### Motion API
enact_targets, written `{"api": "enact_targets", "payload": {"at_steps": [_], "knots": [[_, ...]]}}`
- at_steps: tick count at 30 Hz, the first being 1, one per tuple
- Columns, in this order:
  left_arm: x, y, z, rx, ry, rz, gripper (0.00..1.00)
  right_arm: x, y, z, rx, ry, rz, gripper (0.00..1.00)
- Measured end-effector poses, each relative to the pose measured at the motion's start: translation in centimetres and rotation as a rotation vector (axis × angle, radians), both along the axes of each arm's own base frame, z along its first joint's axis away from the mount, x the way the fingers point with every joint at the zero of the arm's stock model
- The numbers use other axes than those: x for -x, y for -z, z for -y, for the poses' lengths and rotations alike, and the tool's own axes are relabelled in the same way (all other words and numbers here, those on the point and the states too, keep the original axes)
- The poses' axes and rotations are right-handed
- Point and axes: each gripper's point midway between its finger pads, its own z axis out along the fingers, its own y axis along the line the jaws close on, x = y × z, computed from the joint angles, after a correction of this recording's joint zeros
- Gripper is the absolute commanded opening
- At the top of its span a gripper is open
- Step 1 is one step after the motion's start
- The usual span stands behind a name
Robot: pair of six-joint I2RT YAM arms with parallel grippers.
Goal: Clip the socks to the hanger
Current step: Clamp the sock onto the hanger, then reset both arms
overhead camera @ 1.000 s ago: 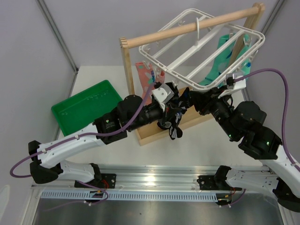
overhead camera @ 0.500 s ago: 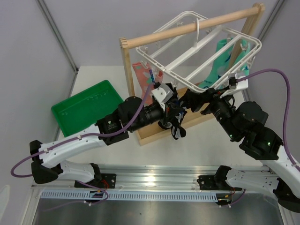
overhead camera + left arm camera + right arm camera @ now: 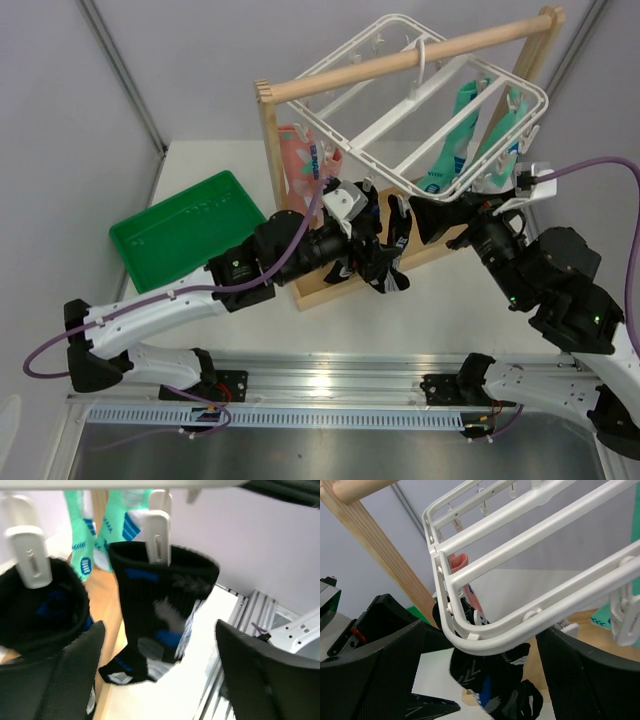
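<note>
Black socks (image 3: 160, 610) clipped; both arms' fingers (image 3: 60, 680) wide, empty.

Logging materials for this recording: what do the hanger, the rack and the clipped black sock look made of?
The hanger looks like glossy white moulded plastic, with smooth rounded bars. The rack looks like pale, bare-looking wood with visible grain lines. The black sock looks like soft matte knit fabric that hangs limp; the fibre is unclear.

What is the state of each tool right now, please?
Left tool: open, holding nothing; a clipped black sock hangs between its fingers.
Right tool: open, holding nothing; the hanger is seen between its fingers.
</note>
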Motion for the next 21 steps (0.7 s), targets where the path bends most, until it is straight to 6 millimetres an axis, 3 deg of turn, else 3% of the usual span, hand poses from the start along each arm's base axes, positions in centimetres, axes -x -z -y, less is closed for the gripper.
{"api": "enact_targets", "payload": {"at_steps": [2, 5, 9, 15, 21], "knots": [[-0.1, -0.1, -0.7, 0.003, -0.020, -0.004, 1.00, 0.3, -0.2, 0.7, -0.006, 0.009, 0.006, 0.99], [0.0, -0.5, -2.4, 0.002, -0.060, -0.010, 1.00, 0.9, -0.6, 2.0, -0.013, 0.023, 0.025, 0.99], [0.0, -1.7, -6.3, 0.003, -0.150, -0.013, 1.00, 1.9, -1.1, 4.7, -0.021, 0.062, 0.060, 0.99], [0.0, -2.5, -16.0, 0.036, -0.347, -0.058, 0.99, 3.0, 0.2, 9.3, 0.003, 0.168, 0.081, 0.99], [-0.2, 0.8, -27.3, 0.078, -0.646, -0.093, 0.99, 4.6, 2.7, 14.2, 0.001, 0.270, 0.104, 0.99]]}}
